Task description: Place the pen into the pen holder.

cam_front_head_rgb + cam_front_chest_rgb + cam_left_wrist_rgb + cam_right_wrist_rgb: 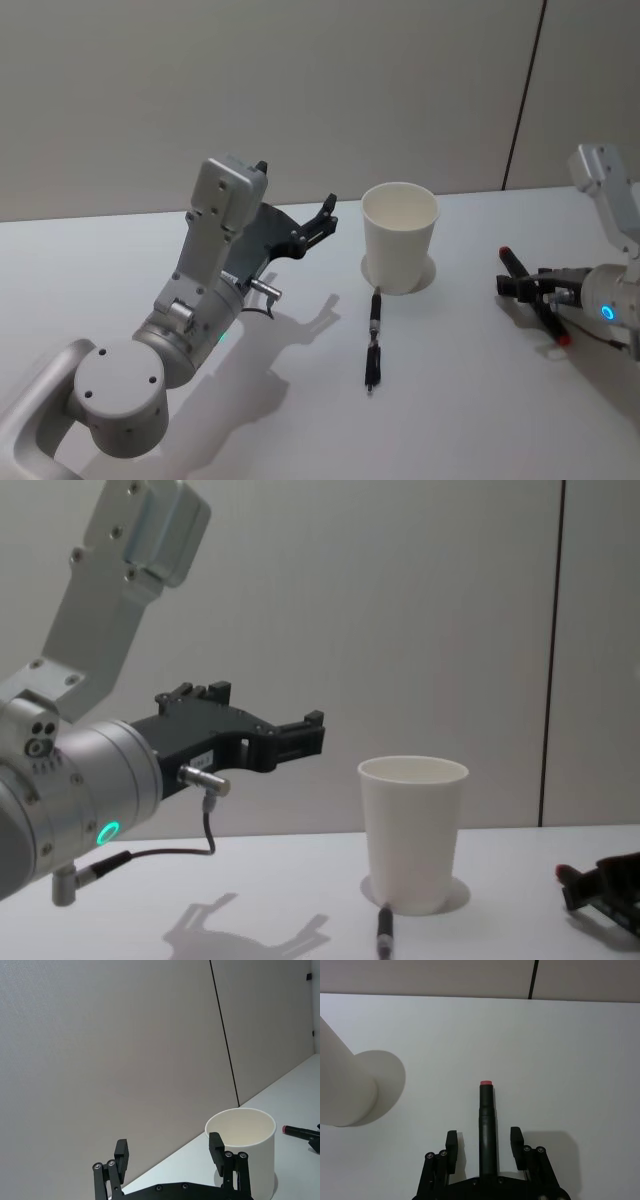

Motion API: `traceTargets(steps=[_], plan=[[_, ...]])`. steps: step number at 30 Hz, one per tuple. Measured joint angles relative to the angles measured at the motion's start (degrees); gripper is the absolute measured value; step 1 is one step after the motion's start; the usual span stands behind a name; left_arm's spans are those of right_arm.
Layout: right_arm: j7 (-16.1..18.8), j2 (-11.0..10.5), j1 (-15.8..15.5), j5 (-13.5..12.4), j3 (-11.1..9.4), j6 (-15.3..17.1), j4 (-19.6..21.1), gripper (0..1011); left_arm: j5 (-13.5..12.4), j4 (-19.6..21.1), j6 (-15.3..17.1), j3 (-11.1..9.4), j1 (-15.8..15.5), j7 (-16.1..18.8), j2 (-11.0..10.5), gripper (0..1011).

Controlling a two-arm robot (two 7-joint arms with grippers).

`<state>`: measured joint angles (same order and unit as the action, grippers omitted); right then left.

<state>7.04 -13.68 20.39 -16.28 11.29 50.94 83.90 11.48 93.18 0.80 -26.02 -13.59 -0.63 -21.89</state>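
The pen holder (400,240) (250,1145) (342,1090) (413,830), a white paper cup, stands upright mid-table. A black pen (373,340) (383,935) lies on the table just in front of it. My left gripper (325,215) (169,1152) (312,735) hovers open in the air left of the cup, near rim height, holding nothing. My right gripper (520,282) (484,1141) rests low on the table at the right, open. A second black pen with a red tip (486,1110) (300,1131) lies between its fingers with gaps on both sides.
The white table (470,400) runs back to a plain grey wall (300,80) with a dark vertical seam. My left arm's elbow and base (120,390) stand large at the near left. Bare tabletop lies between the cup and my right gripper.
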Motion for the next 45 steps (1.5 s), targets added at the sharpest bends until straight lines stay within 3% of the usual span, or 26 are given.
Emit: traceTargets(steps=[45], plan=[[0.0, 0.0, 0.0, 0.0, 0.0, 0.0, 0.0, 336, 0.0, 0.0, 0.0, 0.0, 0.0, 0.0, 0.0, 1001]])
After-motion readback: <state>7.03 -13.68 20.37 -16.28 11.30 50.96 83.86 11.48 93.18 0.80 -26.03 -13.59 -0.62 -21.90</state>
